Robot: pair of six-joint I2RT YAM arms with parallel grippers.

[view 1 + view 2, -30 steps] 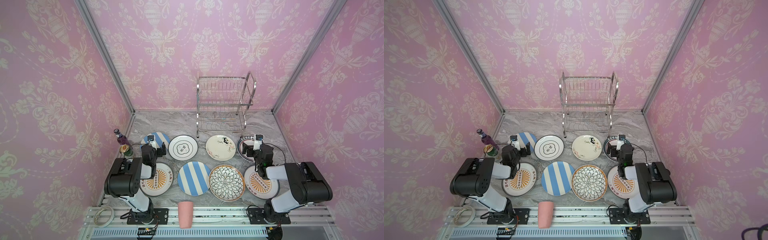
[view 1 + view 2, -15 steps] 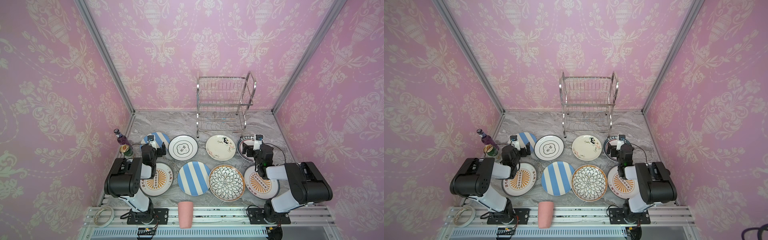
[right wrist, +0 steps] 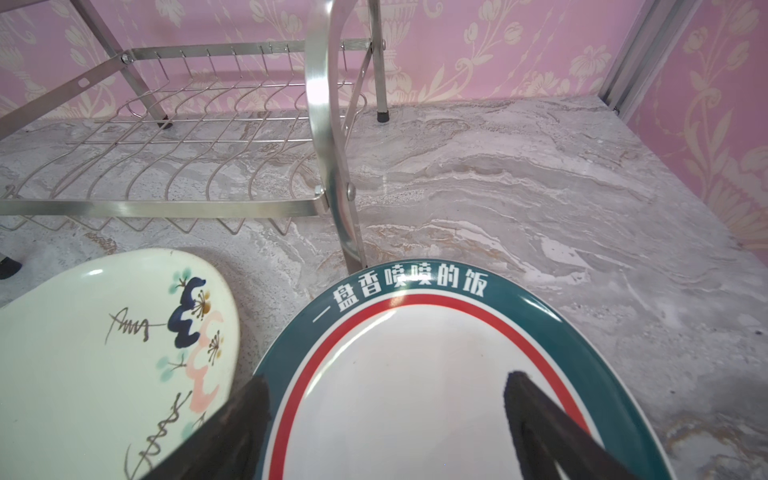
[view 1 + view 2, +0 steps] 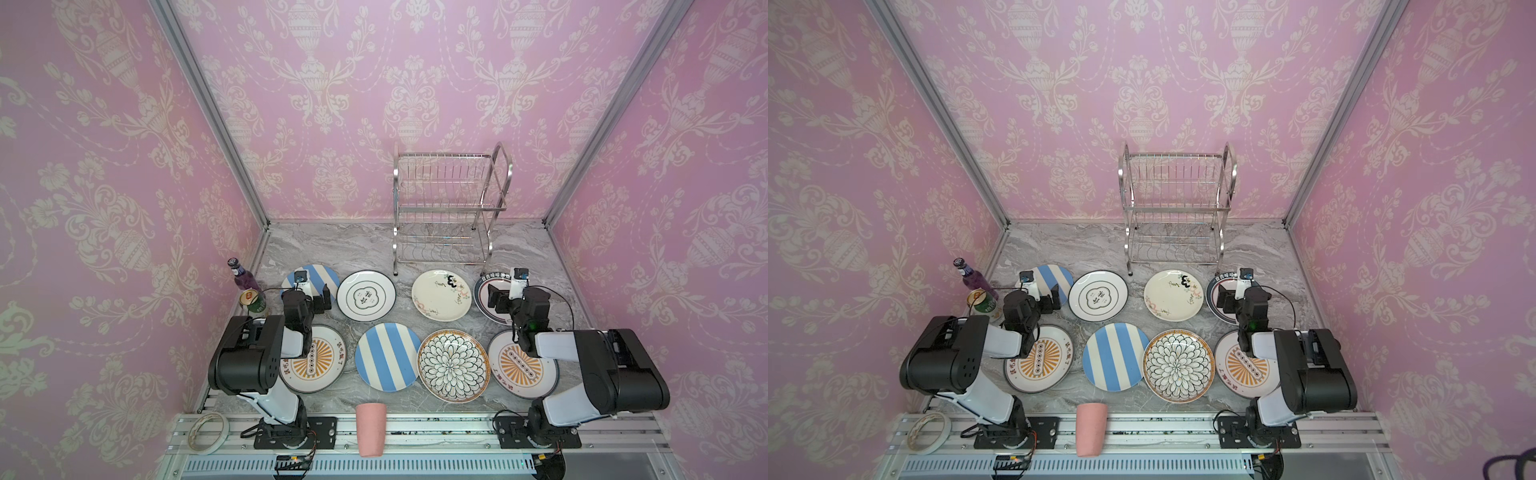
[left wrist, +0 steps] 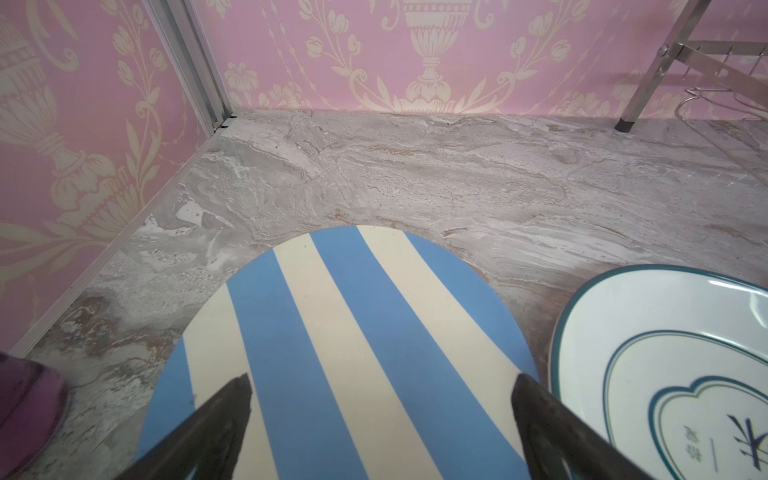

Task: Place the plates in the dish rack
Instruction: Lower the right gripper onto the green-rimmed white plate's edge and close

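Several plates lie flat on the marble table in two rows. The dish rack (image 4: 449,208) stands empty at the back. My left gripper (image 5: 380,382) hangs open just above the back-left blue-white striped plate (image 5: 353,332), one finger over each side of it; in a top view the left gripper (image 4: 311,293) is low over that plate (image 4: 320,272). My right gripper (image 3: 386,380) is open above the navy-rimmed plate (image 3: 415,415), next to the cream floral plate (image 3: 83,353) and the rack's front leg (image 3: 345,208). Nothing is held.
The front row holds two orange-sunburst plates (image 4: 320,361) (image 4: 519,370), a striped plate (image 4: 386,357) and a petal plate (image 4: 453,365). The black-ringed plate (image 4: 365,296) lies in the back row. A purple bottle (image 4: 241,274) and green can (image 4: 253,301) stand left. A pink cup (image 4: 371,428) and tape roll (image 4: 208,432) sit on the front rail.
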